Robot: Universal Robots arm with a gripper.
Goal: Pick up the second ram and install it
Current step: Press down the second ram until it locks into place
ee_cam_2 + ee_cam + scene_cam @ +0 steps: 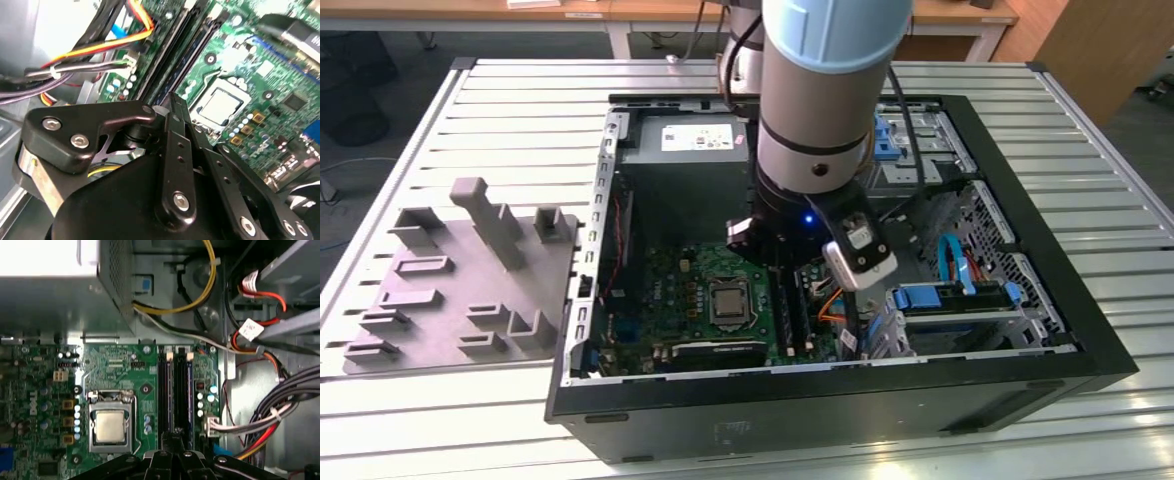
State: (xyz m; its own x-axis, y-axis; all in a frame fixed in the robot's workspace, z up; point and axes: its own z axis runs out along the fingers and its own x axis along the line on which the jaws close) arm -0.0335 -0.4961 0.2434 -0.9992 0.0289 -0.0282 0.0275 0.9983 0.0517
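Observation:
My gripper [783, 255] reaches down into the open computer case, right over the long black memory slots [176, 390] beside the processor socket [110, 426]. In both wrist views the gripper [175, 436] [171, 100] is shut, its tips together just above the slots. A thin blue-green stick, the second ram [182, 60], stands on edge in a slot and runs away from the tips; its blue side [190, 390] shows along the slot row. The tips do not pinch the ram; I cannot tell whether they rest on its top edge.
A grey plastic holder block [460, 280] lies on the slatted table at the exterior view's left, with no stick in it. The power supply [680, 160] fills the case's far end. Bundled cables [260, 425] and a drive cage [961, 300] crowd the side beyond the slots.

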